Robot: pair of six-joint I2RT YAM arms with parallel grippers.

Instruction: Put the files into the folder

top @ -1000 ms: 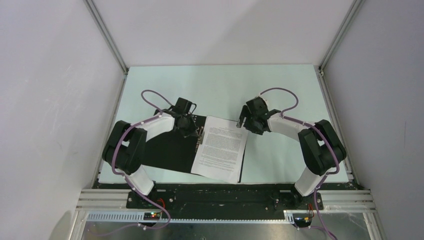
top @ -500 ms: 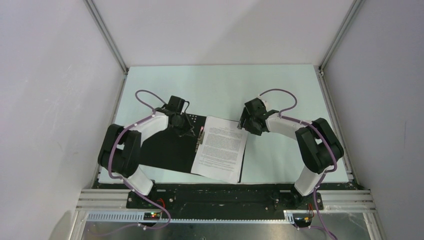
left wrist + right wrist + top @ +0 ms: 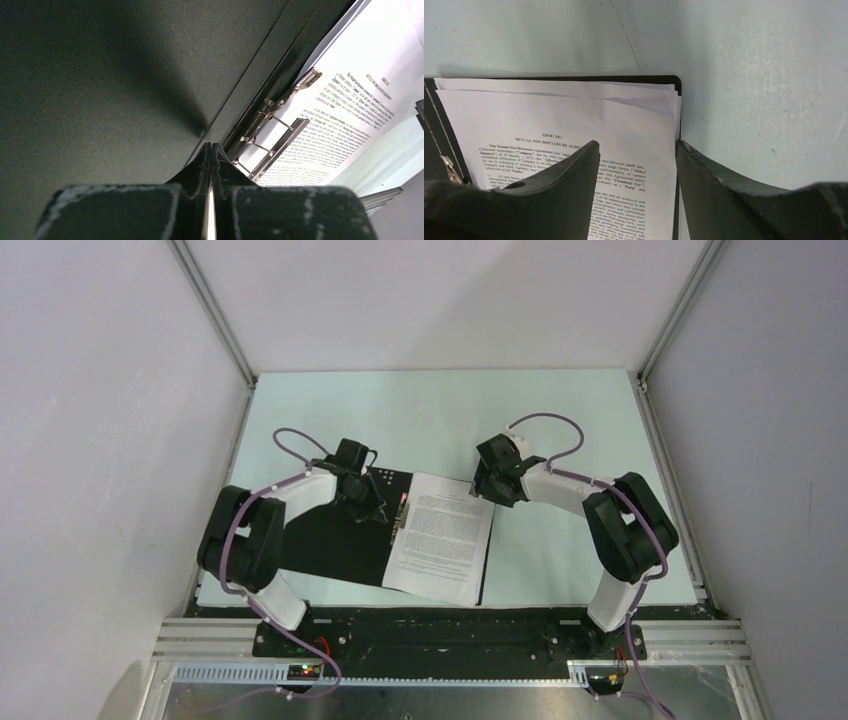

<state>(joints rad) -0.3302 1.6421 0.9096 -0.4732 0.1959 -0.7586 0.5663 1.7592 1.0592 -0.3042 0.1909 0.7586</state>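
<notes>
The folder (image 3: 335, 540) lies open and flat on the table, black inside up, its metal clip (image 3: 398, 515) along the spine. The files (image 3: 440, 535), white printed sheets, lie on its right half, slightly fanned at the top (image 3: 574, 107). My left gripper (image 3: 372, 508) is shut and empty over the black left cover beside the clip (image 3: 272, 132), fingertips (image 3: 205, 150) touching or just above the cover. My right gripper (image 3: 488, 488) is open above the top right corner of the files, jaws straddling the sheet's right edge (image 3: 636, 145).
The pale green table (image 3: 450, 410) stretches behind the folder to the white back wall. Grey walls stand close on both sides. The folder's right cover edge (image 3: 678, 85) shows black past the sheets.
My left gripper has slid a little left and away from the folder's spine. My right gripper has shifted slightly left and back over the files' top corner.
</notes>
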